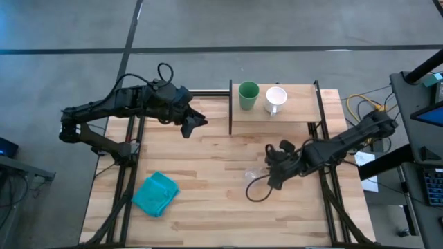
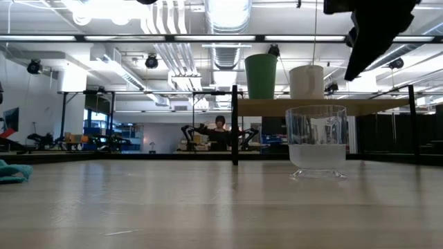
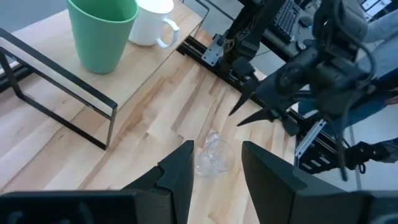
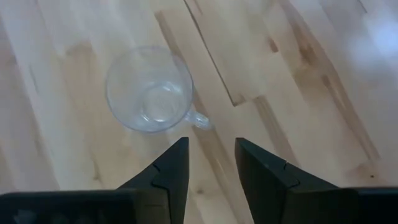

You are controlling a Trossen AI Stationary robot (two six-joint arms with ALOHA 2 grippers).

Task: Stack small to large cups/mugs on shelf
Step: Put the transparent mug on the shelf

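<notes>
Pale wood table [image 1: 208,200]: clear cup [image 4: 152,98] upright near the middle, right pincer [image 4: 208,163] narrowly parted and empty just above; probably light, slick, brittle — grip across the rim or stub handle.

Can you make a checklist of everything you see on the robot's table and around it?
Surface: wooden table, bare in the middle.
Job's things: green cup and white mug upright, side by side on the shelf; clear cup upright on the table, off the shelf.
Clutter: teal cloth near the table's front left corner.
Grippers: right gripper open, above the clear cup; left gripper open, raised left of the shelf.
Cables: black loop by the right arm.
Surroundings: a person far behind the table.
</notes>
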